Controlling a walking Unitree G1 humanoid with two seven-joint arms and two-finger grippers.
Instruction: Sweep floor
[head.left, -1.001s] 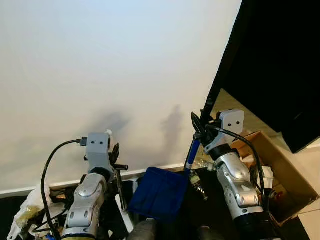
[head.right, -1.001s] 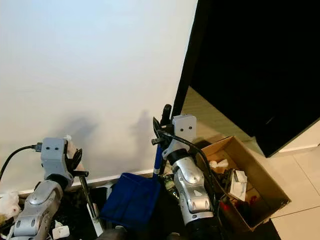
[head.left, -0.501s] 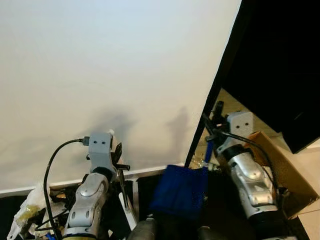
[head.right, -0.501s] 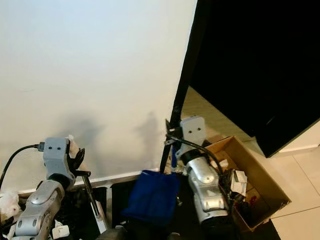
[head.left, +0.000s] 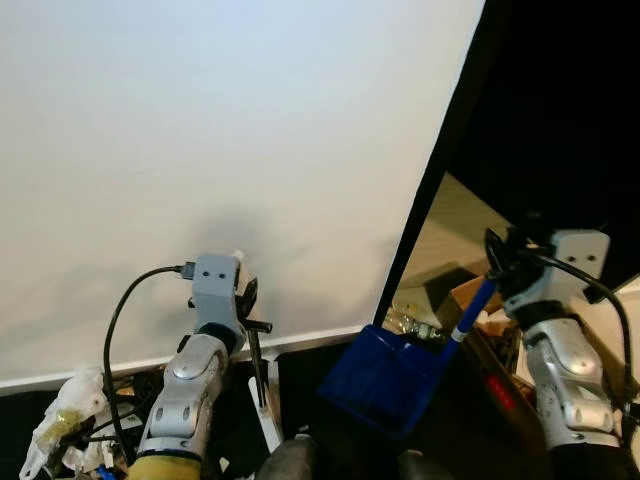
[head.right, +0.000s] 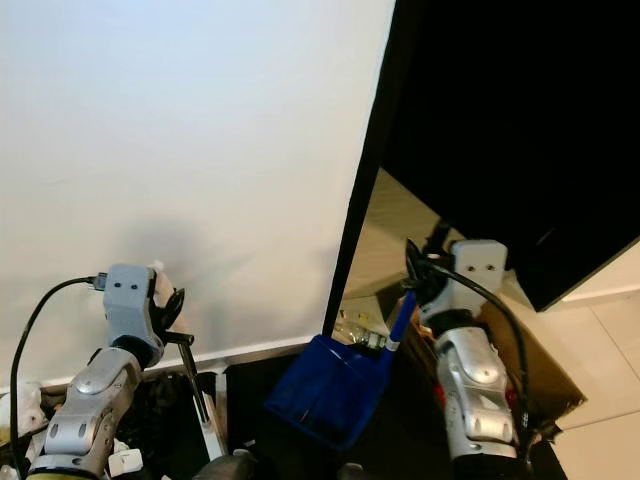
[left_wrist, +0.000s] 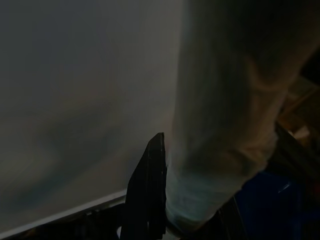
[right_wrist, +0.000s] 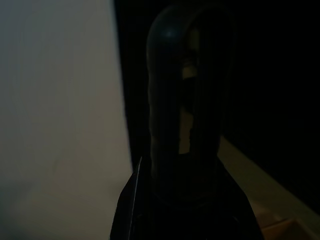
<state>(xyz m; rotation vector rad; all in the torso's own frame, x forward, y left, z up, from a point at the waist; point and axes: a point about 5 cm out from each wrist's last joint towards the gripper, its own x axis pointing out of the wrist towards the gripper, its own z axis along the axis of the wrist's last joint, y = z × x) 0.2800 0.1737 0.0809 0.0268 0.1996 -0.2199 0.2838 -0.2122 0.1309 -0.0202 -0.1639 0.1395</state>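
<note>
**Against the white wall: dustpan up, broom in hand**

Right of the white wall (head.left: 200, 130), my right gripper (head.left: 497, 268) clamps the blue dustpan (head.left: 385, 375) by its handle, pan hanging low near the wall's dark edge. In front of the wall, my left gripper (head.left: 248, 305) grips the broom's thick pale handle (head.left: 257, 360). A cardboard box (head.right: 540, 370) sits behind the right arm.

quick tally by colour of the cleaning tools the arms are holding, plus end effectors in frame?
Blue dustpan: 1
Pale-handled broom: 1
Black-fingered end effectors: 2, left end effector on the broom, right end effector on the dustpan handle
Total: 4
</note>
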